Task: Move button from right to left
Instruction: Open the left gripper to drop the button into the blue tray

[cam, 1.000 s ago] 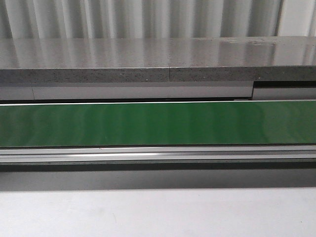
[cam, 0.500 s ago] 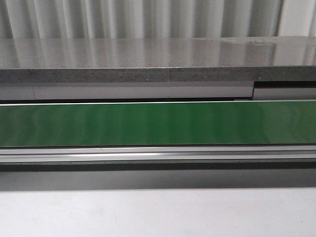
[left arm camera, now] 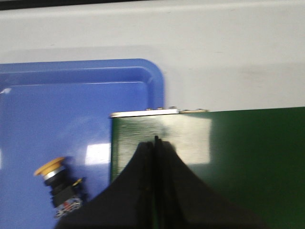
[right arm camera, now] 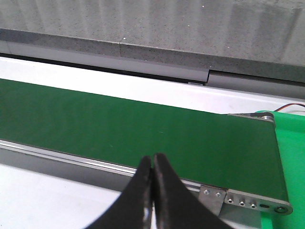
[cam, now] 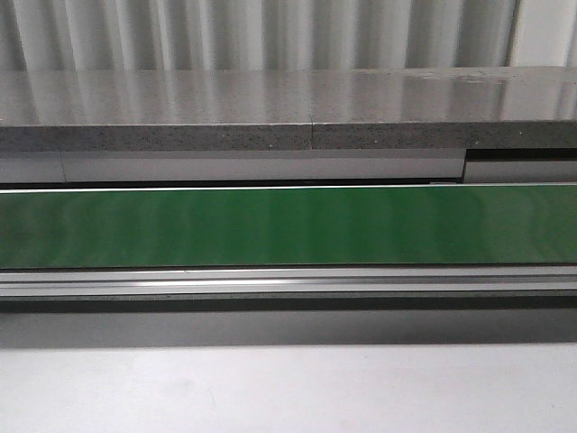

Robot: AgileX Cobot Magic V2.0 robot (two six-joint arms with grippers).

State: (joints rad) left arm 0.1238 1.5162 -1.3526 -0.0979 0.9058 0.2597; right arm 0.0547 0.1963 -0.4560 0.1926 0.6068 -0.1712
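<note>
The button [left arm camera: 59,183], with its yellow-orange head, black body and blue rear block, lies on its side in a blue tray [left arm camera: 71,119] in the left wrist view. My left gripper [left arm camera: 155,142] is shut and empty, hanging over the end of the green belt [left arm camera: 238,152] just beside the tray, apart from the button. My right gripper [right arm camera: 153,160] is shut with nothing in it, above the near rail of the green conveyor belt [right arm camera: 133,129]. The front view shows neither gripper nor the button.
The green conveyor belt [cam: 288,225] runs across the front view between an aluminium rail [cam: 288,281] and a grey stone ledge [cam: 270,108]. A bright green surface [right arm camera: 290,143] sits past the belt's end roller. White tabletop [cam: 288,388] lies in front.
The front view has shifted very slightly; nothing on the belt has changed.
</note>
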